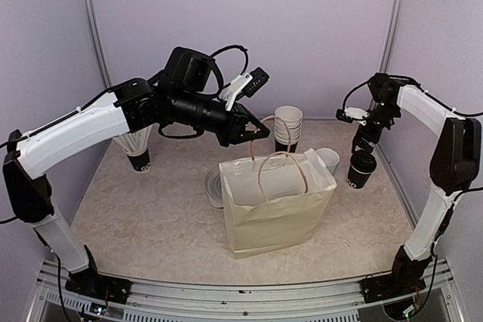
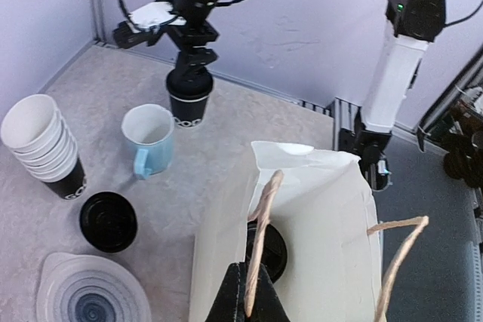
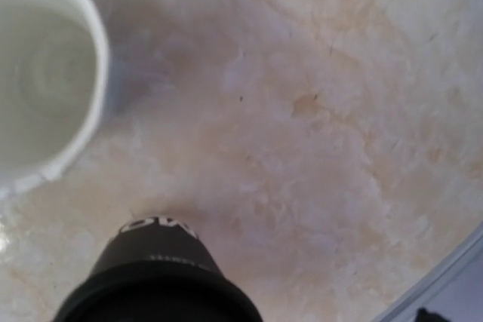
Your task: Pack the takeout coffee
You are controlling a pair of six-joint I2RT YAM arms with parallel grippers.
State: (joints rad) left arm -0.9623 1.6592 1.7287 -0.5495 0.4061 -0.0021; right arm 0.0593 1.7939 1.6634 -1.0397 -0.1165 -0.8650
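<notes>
The takeout coffee (image 1: 361, 170), a black lidded cup with white lettering, is at the right, next to the light blue mug (image 1: 328, 160). My right gripper (image 1: 364, 146) comes down from above and is open just above its lid. The left wrist view shows this gripper above the cup (image 2: 189, 103). In the right wrist view the cup (image 3: 155, 277) fills the bottom edge and my fingers are hidden. My left gripper (image 2: 253, 292) is shut on one rope handle (image 2: 260, 231) of the white paper bag (image 1: 275, 205), holding it up. A round black item (image 2: 268, 250) lies inside the bag.
A stack of paper cups (image 1: 287, 127) stands behind the bag. A black cup with white sticks (image 1: 138, 148) is at the far left. Plates (image 2: 90, 299) and a loose black lid (image 2: 109, 222) lie left of the bag. Walls enclose the table.
</notes>
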